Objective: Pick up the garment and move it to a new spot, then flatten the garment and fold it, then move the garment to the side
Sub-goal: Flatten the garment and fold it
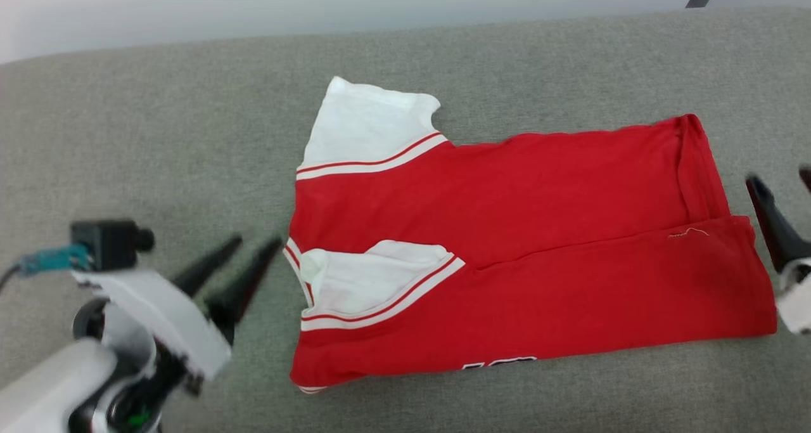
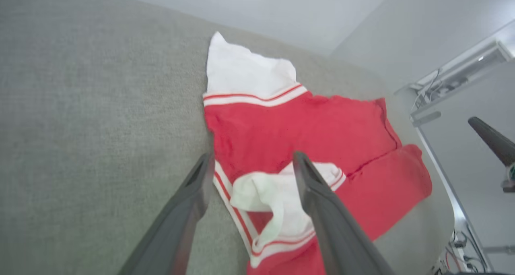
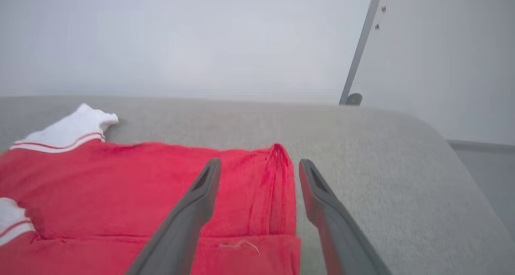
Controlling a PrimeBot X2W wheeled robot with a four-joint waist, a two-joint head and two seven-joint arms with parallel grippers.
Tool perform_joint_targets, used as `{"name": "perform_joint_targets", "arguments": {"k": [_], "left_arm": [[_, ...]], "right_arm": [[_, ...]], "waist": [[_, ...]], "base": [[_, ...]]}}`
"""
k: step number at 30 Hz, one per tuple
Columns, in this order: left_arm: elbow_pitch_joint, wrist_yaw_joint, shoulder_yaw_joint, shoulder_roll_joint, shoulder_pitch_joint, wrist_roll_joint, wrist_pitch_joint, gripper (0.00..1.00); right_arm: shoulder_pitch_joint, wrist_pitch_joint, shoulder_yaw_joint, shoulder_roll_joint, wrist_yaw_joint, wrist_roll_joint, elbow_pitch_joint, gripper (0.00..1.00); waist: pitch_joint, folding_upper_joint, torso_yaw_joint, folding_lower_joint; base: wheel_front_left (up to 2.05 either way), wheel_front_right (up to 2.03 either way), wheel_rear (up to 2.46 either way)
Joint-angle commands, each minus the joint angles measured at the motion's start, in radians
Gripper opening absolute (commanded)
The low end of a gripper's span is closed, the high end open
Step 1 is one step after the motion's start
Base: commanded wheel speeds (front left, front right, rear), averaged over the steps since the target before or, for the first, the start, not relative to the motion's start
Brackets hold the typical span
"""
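Observation:
The red garment (image 1: 519,255) lies partly folded on the grey cushioned surface (image 1: 158,135). One white sleeve (image 1: 367,125) sticks out at the far left; the other sleeve (image 1: 374,281) is folded onto the red body. A sliver of the black and white print peeks out at the near edge. My left gripper (image 1: 253,243) is open just left of the folded sleeve, above its edge in the left wrist view (image 2: 249,162). At the hem end of the garment (image 3: 241,194), my right gripper (image 1: 779,182) is open, its fingers clear of the hem (image 3: 259,164).
The grey surface (image 3: 382,154) curves down at its right end, with pale floor beyond. A slanted metal pole (image 3: 360,45) stands behind the surface. A cabinet and cables (image 2: 454,81) show past the far edge in the left wrist view.

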Motion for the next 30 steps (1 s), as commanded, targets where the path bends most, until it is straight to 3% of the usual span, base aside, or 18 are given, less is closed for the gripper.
{"name": "perform_joint_targets", "arguments": {"k": [1, 6, 14, 21, 27, 30], "left_arm": [[0.048, -0.012, 0.036, -0.044, -0.024, -0.021, -0.043, 1.00], [0.244, -0.050, 0.033, -0.112, -0.171, 0.074, -0.042, 1.00], [0.612, -0.152, -0.030, -0.194, -0.491, 0.212, 0.125, 1.00], [0.890, -0.263, -0.127, -0.244, -0.688, 0.224, 0.466, 1.00], [1.005, -0.291, -0.159, -0.245, -0.761, 0.204, 0.648, 1.00], [1.046, -0.299, -0.173, -0.241, -0.791, 0.227, 0.656, 1.00]], "right_arm": [[-0.026, -0.091, -0.014, 0.049, -0.001, -0.056, -0.007, 1.00], [-0.065, -0.249, -0.011, 0.168, -0.001, -0.145, 0.006, 1.00], [-0.100, -0.313, 0.016, 0.261, -0.001, -0.164, -0.021, 1.00], [-0.079, -0.313, 0.023, 0.286, -0.001, -0.132, -0.028, 1.00], [-0.092, -0.298, 0.080, 0.270, -0.001, -0.119, -0.018, 1.00], [-0.105, -0.291, 0.103, 0.261, -0.001, -0.103, -0.023, 1.00]], "waist": [[0.001, 0.0000, -0.009, 0.0000], [0.025, 0.0000, -0.050, 0.0000], [0.092, 0.0000, -0.184, 0.0000], [0.132, 0.0000, -0.272, 0.0000], [0.148, 0.0000, -0.338, 0.0000], [0.162, 0.0000, -0.366, 0.0000]], "base": [[0.00, 0.00, 0.00], [0.00, 0.00, 0.00], [0.00, 0.00, 0.00], [0.00, 0.00, 0.00], [0.00, 0.00, 0.00], [0.00, 0.00, 0.00]]}}
